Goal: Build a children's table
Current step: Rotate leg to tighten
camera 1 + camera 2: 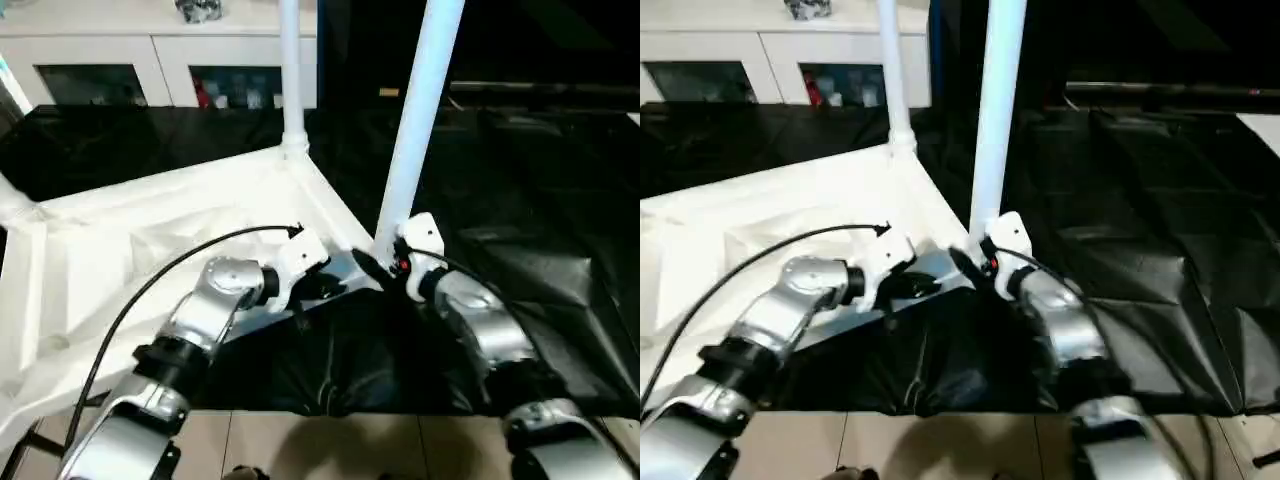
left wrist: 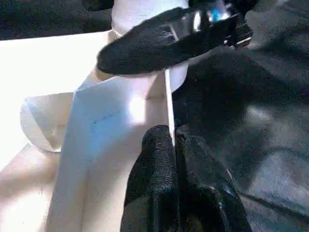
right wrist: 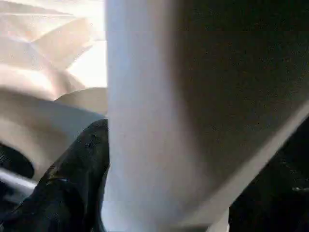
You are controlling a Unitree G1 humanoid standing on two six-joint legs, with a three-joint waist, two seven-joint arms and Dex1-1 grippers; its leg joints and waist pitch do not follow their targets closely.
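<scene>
Right gripper fingers clamped low on a tilted leg at the tabletop near-right corner socket on the counter, left gripper fingers pinching the rim — could easily jam crooked.

tabletop on work table | two legs upright at its right corners

Leg top cut off by the edge, its foot hidden behind right claw
</scene>
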